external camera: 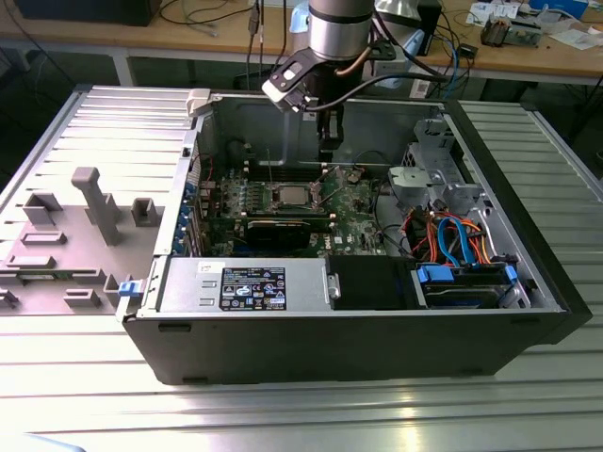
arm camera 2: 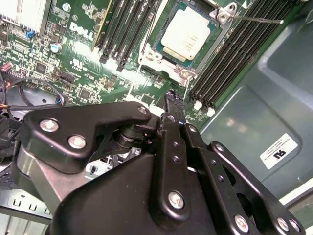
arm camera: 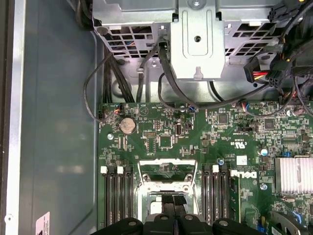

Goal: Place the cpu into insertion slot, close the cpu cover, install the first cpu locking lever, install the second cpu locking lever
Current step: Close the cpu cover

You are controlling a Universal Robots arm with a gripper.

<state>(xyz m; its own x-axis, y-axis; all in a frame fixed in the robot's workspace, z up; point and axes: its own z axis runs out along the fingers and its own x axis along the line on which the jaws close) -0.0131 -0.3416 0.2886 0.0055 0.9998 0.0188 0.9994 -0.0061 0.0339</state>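
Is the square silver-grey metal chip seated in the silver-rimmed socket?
Yes: in the second wrist view, the chip lies flat inside the socket.

Bright, even light — glare, soft shadows

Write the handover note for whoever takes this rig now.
Black metal hand: shut, nothing seen in it, tips close to the square silver-rimmed socket.
Small square silver-topped cpu: seated in that socket.
Thin silver cover frame: looks open, up off the chip, not certain.
Thin wire lever: sticks out over the black memory slots, looks unlatched.
Not done: cover closing, lever locking.
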